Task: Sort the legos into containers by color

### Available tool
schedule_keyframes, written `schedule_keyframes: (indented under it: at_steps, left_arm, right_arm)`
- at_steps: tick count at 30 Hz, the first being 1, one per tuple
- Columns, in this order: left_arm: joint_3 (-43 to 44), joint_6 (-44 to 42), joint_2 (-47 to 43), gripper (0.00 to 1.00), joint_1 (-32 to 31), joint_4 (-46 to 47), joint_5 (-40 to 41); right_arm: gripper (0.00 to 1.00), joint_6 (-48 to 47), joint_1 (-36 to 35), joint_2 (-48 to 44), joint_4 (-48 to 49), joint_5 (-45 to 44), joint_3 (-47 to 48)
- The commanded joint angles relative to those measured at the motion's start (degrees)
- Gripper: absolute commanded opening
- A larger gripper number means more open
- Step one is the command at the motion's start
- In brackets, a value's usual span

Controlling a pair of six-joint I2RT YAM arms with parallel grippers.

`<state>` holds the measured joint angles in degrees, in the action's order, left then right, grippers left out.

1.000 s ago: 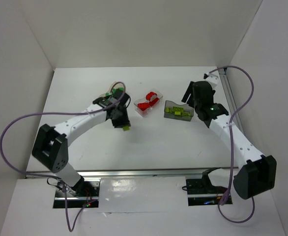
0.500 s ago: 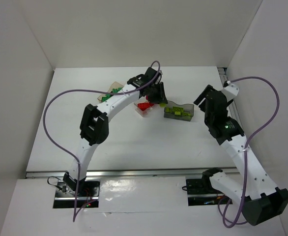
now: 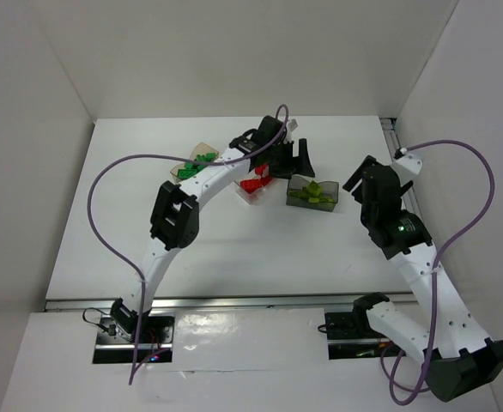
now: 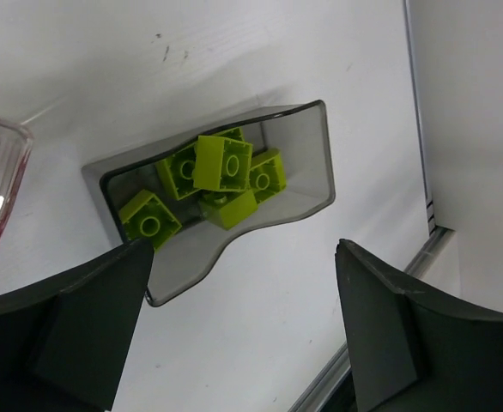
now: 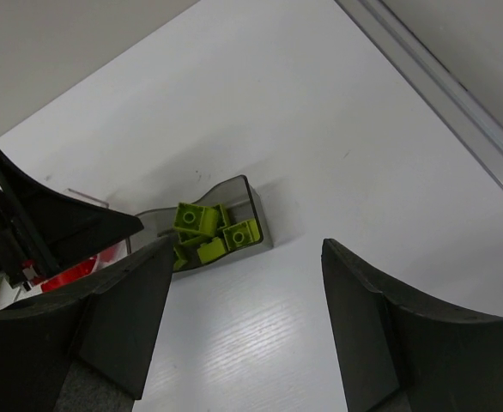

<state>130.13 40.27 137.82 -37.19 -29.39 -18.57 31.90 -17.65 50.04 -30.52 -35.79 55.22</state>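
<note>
Several yellow-green legos (image 4: 221, 172) lie heaped in the smoky grey container (image 4: 307, 184). My left gripper (image 4: 243, 257) hangs open just above its far rim, nothing between the fingers. From above, the left gripper (image 3: 292, 160) sits at the back centre over the grey container (image 3: 313, 194). Beside it stands the clear container (image 3: 256, 183) with red legos, and further left the tan container (image 3: 196, 160) with dark green legos. My right gripper (image 3: 360, 184) is open and empty, right of the grey container (image 5: 253, 215), whose yellow-green legos (image 5: 202, 225) show between its fingers.
A metal rail (image 5: 457, 94) runs along the table's right edge, close to the grey container. White walls enclose the table on three sides. The left arm's purple cable (image 3: 123, 167) loops over the left half, and the left finger (image 5: 54, 219) crosses the right wrist view.
My left arm swung from the table's left-centre to above the grey container and its jaws opened; the yellow-green brick it carried has left them. The right arm drew back slightly.
</note>
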Motion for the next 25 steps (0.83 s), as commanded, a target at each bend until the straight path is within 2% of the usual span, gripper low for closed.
schedule_keyframes:
  at_steps: [1, 2, 3, 4, 5, 8, 9, 16, 18, 22, 25]
  left_arm:
    - [0.4, -1.2, -1.8, 0.96, 0.1, 2.8, -3.4]
    - [-0.2, -1.9, -4.2, 0.96, 0.1, 2.8, -4.0]
    - [-1.0, -2.4, -5.8, 0.96, 0.1, 2.8, -4.0]
    - [-3.1, -3.3, -7.5, 0.95, 0.1, 2.8, -4.0]
    - [-4.2, -3.8, -11.4, 0.95, 0.1, 2.8, -4.0]
    - [-8.9, -6.2, -17.8, 0.95, 0.7, 0.7, 0.4]
    - [-10.3, -6.8, -22.5, 0.95, 0.7, -0.2, 3.8]
    - [-24.4, -11.5, -42.0, 0.95, 7.2, -10.3, 21.4]
    - [-26.8, -12.1, -46.0, 0.95, 10.3, -13.0, 23.1]
    - [-34.5, -12.6, -56.4, 0.95, 14.3, -13.6, 29.0]
    - [-41.4, -13.9, -64.1, 0.95, 16.4, -10.7, 31.5]
  right_arm:
    - [0.77, 0.5, -0.4, -0.6, -1.5, -1.8, 1.6]
    - [0.77, 0.5, -0.4, -0.1, -1.5, -1.8, 1.6]
    - [0.81, 0.5, -0.4, 0.4, -1.5, -1.8, 1.6]
    - [0.93, 0.5, -0.4, 0.9, -1.5, -1.8, 1.6]
    - [1.0, 1.3, -0.4, 1.6, -1.5, -2.4, 2.6]
    - [1.0, 3.0, -0.4, 6.4, -5.2, -4.0, 5.6]
    - [1.0, 3.8, 0.2, 9.2, -6.2, -4.0, 6.5]
    - [1.0, 8.3, 0.2, 17.0, -11.0, -5.9, 9.4]
    - [1.0, 8.3, 0.2, 18.4, -11.0, -5.9, 8.9]
    - [1.0, 8.3, 0.2, 19.6, -10.3, -5.3, 8.2]
    - [1.0, 7.7, 0.2, 20.9, -10.3, -4.7, 7.5]
